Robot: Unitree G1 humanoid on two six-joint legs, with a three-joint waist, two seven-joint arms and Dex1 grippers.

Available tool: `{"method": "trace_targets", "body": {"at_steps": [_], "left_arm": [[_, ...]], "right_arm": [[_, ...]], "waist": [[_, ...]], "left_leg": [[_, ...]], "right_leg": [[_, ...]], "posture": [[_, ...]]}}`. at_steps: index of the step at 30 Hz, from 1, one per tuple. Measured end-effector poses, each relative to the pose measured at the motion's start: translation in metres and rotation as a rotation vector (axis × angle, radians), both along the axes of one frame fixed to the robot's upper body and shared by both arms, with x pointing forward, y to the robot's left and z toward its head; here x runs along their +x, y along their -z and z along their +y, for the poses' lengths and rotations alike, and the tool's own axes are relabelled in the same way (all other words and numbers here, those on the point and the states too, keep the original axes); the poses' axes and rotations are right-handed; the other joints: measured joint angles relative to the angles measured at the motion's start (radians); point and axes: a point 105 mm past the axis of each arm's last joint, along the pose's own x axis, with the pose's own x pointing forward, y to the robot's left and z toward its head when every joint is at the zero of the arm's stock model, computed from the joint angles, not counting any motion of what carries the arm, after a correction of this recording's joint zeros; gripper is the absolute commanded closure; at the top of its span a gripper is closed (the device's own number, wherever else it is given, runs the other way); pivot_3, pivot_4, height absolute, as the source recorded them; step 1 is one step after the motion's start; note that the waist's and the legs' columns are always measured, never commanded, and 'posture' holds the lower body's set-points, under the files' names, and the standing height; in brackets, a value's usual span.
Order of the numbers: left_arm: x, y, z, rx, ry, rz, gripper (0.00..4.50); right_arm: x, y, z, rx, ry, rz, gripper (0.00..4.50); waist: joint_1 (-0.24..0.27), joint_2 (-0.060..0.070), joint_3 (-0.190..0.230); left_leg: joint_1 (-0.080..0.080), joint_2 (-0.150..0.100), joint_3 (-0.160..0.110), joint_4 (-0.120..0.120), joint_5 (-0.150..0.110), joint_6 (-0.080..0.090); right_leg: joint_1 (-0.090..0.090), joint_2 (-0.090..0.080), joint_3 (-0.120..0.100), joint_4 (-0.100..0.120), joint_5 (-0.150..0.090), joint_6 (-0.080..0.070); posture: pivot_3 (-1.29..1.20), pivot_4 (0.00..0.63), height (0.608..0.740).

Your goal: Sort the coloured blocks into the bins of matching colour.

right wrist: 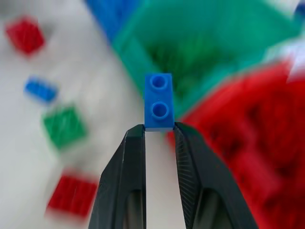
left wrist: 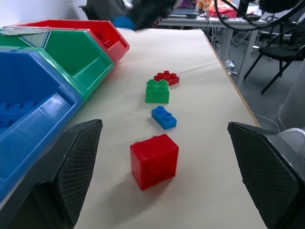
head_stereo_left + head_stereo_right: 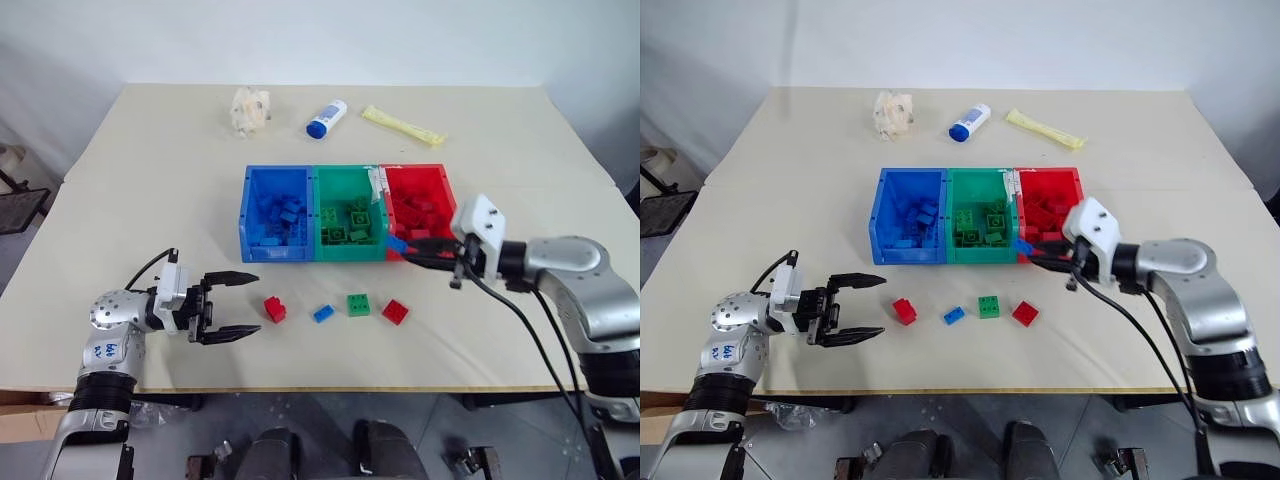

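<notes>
- Above the front rim of the bins, the right end effector (image 1: 159, 133) is closed on a small blue block (image 1: 158, 101), pinching its lower end so that the two studs face the wrist camera and most of the brick stands clear of the fingertips.
- This grip leaves the block free to drop cleanly once the jaws part; judged from the task, it is in transit and still has to go across to the blue bin (image 3: 252, 222).
- At present the held block hangs near the join of the green bin (image 3: 348, 252) and the red bin (image 3: 446, 188), so release here would be a mis-sort.
- The three bins stand joined in a row at mid-worktop, blue on the robot's left, green in the centre, red on the right; each already contains bricks of its own colour.
- Four blocks remain loose on the worktop (image 3: 150, 160) in front of the bins: a red cube block (image 2: 154, 161), a second blue block (image 2: 164, 117), a green block (image 2: 157, 90) and a flat red block (image 2: 166, 77), all apart from one another.
- The left end effector (image 3: 228, 306) is fully open and held level, jaws facing the red cube block, near but not touching it. This reads as a ready posture for the next pick.
- A white bottle (image 3: 326, 118), a yellow packet (image 3: 403, 125) and a crumpled wrapper (image 3: 250, 110) lie at the far side, outside the task.
</notes>
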Motion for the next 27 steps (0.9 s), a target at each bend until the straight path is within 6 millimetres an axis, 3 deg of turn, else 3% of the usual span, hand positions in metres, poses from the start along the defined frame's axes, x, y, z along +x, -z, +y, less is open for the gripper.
{"method": "trace_targets", "body": {"at_steps": [3, 8, 11, 13, 15, 20, 25, 27], "left_arm": [[0.002, 0.001, 0.001, 0.003, -0.006, -0.001, 0.00], [0.001, 0.002, -0.005, -0.008, 0.006, -0.009, 0.00], [0.000, 0.004, -0.004, -0.007, 0.001, -0.004, 0.00], [-0.001, 0.005, -0.004, -0.008, 0.001, -0.004, 0.00], [-0.001, 0.005, -0.006, -0.013, 0.006, -0.011, 0.00], [-0.001, 0.005, -0.006, -0.013, 0.006, -0.015, 0.00], [0.001, 0.003, -0.007, -0.014, 0.006, -0.026, 0.00], [0.002, 0.002, -0.007, -0.016, 0.005, -0.030, 0.00]], "right_arm": [[0.008, -0.005, 0.019, 0.023, -0.032, -0.019, 4.03], [0.030, -0.024, 0.073, 0.094, -0.117, -0.101, 4.03], [0.039, -0.024, 0.091, 0.122, -0.141, -0.108, 4.03], [0.045, -0.026, 0.113, 0.160, -0.171, -0.115, 4.03], [0.051, -0.031, 0.130, 0.177, -0.180, -0.140, 3.32], [0.061, -0.033, 0.135, 0.206, -0.148, -0.172, 1.75], [0.050, -0.021, 0.119, 0.189, -0.177, -0.155, 0.09], [0.040, -0.013, 0.103, 0.158, -0.196, -0.130, 0.04]], "waist": [[-0.001, 0.000, 0.000], [-0.009, 0.000, 0.000], [-0.009, 0.000, 0.000], [-0.019, 0.000, 0.000], [-0.025, 0.000, 0.000], [-0.027, 0.000, 0.000], [-0.026, 0.000, 0.000], [-0.024, 0.000, 0.000]], "left_leg": [[0.000, 0.000, 0.000, 0.000, 0.000, 0.000], [0.000, 0.000, 0.001, 0.000, 0.000, 0.000], [0.000, -0.002, -0.001, 0.000, 0.000, 0.000], [0.000, -0.002, -0.001, 0.000, 0.000, 0.000], [0.000, -0.002, -0.003, 0.000, 0.000, 0.000], [0.000, -0.003, -0.005, 0.000, 0.000, 0.000], [-0.001, -0.003, -0.006, 0.000, 0.000, 0.000], [-0.001, -0.004, -0.007, 0.000, 0.000, 0.000]], "right_leg": [[0.000, 0.000, 0.000, 0.001, 0.000, 0.000], [-0.002, 0.000, 0.000, 0.003, 0.000, 0.000], [-0.002, 0.000, -0.001, 0.004, 0.000, 0.000], [-0.002, 0.000, -0.001, 0.005, 0.000, 0.000], [-0.002, 0.000, -0.002, 0.006, 0.000, 0.000], [-0.002, 0.000, -0.002, 0.007, 0.000, 0.000], [-0.001, 0.000, -0.002, 0.007, 0.000, 0.000], [-0.001, 0.000, -0.002, 0.006, 0.000, 0.000]], "posture": [[0.00, 0.150, 0.740], [0.00, 0.150, 0.740], [0.00, 0.150, 0.740], [0.00, 0.150, 0.740], [0.00, 0.150, 0.740], [0.00, 0.150, 0.740], [0.00, 0.150, 0.740], [0.00, 0.150, 0.740]]}}
